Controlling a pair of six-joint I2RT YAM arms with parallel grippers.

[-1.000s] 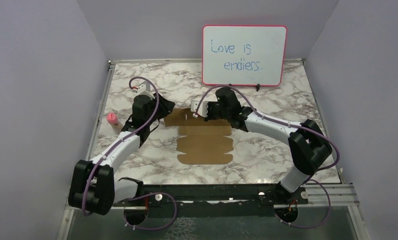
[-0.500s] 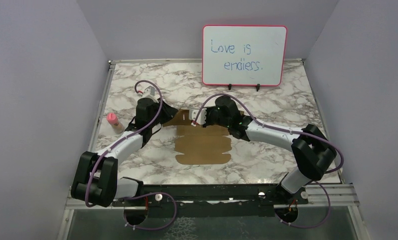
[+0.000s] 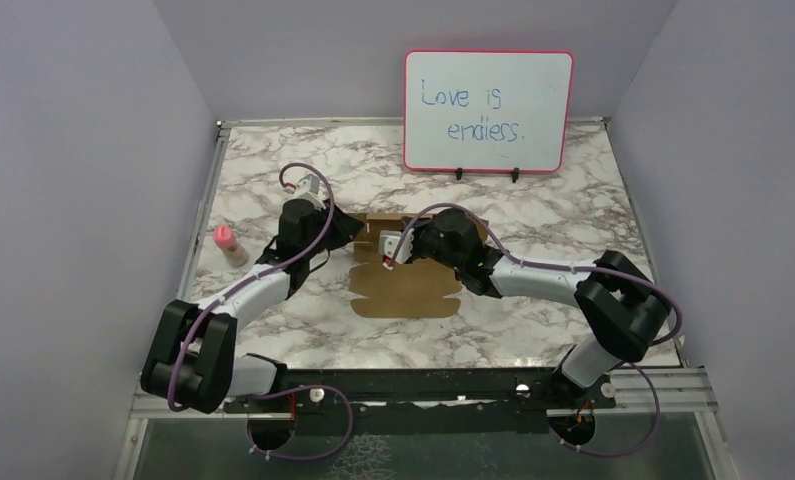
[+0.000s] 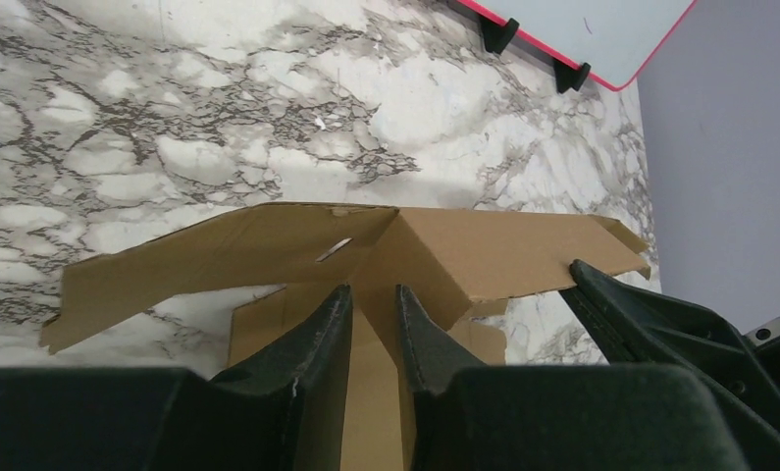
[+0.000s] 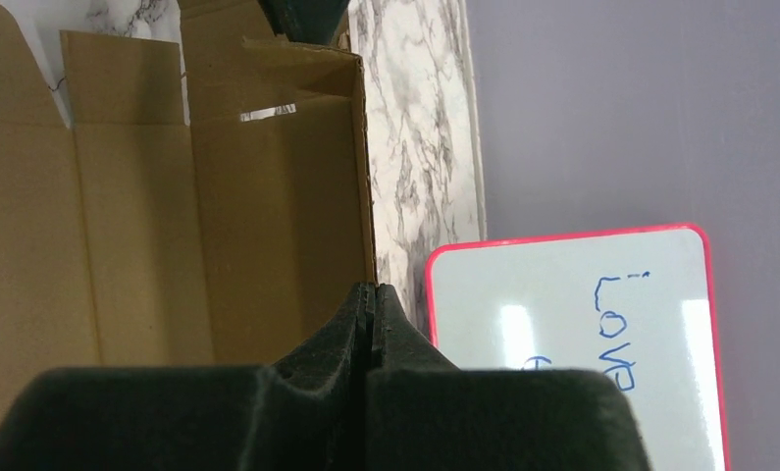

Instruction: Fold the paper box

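One high rear overview, two close wrist views, all sharing the paper box.

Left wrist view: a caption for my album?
Left jaws slightly open at a raised fold of the paper box, marble table behind.

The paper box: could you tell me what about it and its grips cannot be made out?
Top view: the paper box, far part, covered by the left arm and right arm.
Left wrist view: whether the left gripper pinches the cardboard or straddles it; fingers hide contact.
Right wrist view: whether the shut right gripper traps the box edge; fingertips hide it.
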